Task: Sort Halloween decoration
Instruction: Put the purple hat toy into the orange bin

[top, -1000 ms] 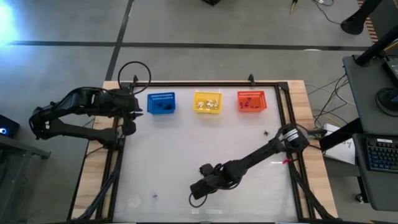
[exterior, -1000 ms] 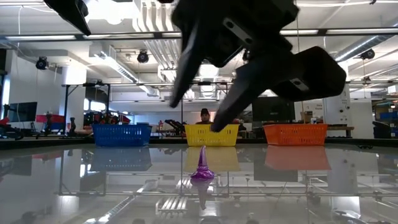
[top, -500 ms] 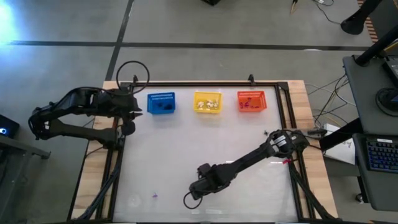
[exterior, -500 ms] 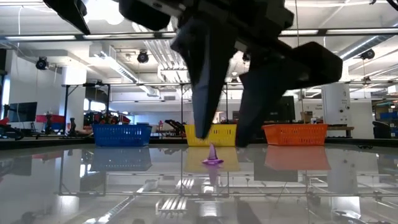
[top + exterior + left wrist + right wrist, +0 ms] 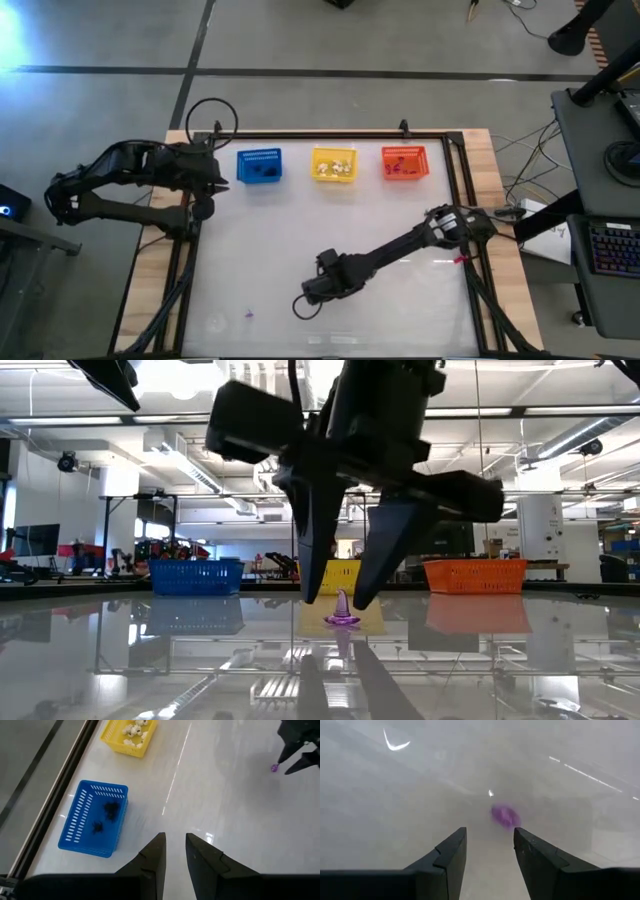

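Right gripper (image 5: 340, 595), fingers spread, poised low over the white tabletop (image 5: 300, 230) at its near centre, one dark finger tip on each side of a small purple cone-shaped trinket (image 5: 342, 612); in the low view the trinket stands upright on its flared base between the two tips, apparently touched by neither; in the right wrist view the same purple piece (image 5: 505, 815) lies just ahead of the gap between the fingers, slightly toward one side. Left gripper (image 5: 173, 851), fingers held a narrow gap apart and holding nothing, waits near the far left edge beside the blue mesh basket (image 5: 75, 832), which holds black spider-like pieces (image 5: 111, 809); the yellow mesh basket (image 5: 333, 164) holds white pieces (image 5: 134, 730); the orange-red mesh basket (image 5: 404, 162) holds a few small pieces whose colour cannot be told; one further purple speck (image 5: 248, 314) lies well apart, toward the near left corner.

Step in hand, as judged: the pick of the purple trinket. To do it well, centre the cone between the fingers before closing, since an off-centre pinch would likely tip or flick so light a piece; descend until the tips nearly meet the glossy surface, close gently on the lower body rather than the thin tip, then lift straight up.
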